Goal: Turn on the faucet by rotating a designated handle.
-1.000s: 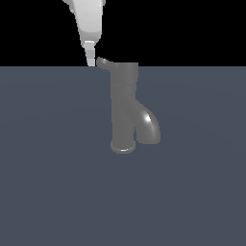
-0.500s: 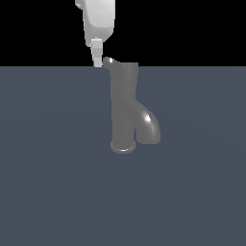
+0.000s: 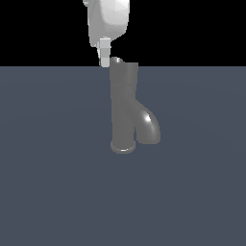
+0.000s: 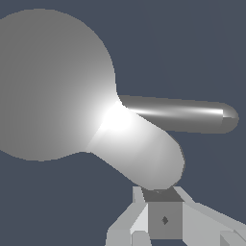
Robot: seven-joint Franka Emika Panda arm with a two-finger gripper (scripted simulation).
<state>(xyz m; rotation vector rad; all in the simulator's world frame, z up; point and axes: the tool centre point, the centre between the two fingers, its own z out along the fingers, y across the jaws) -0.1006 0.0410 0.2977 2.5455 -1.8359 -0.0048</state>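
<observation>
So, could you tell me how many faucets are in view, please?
1. The faucet stands upright on the grey floor near the middle of the exterior view, its spout curving toward that view's right. The end effector is at its top. Nothing suggests a hidden second one.

The faucet [image 3: 124, 108] is glossy dark grey, with a bright white highlight on its curved spout [image 3: 148, 126] and a paler sheen along its round base. The handle [image 4: 182, 115] is grey with a thin light streak. The gripper [image 3: 104, 54] is white to pale grey. The surface [image 3: 53, 168] is plain slate blue-grey; the background above it is black.
</observation>
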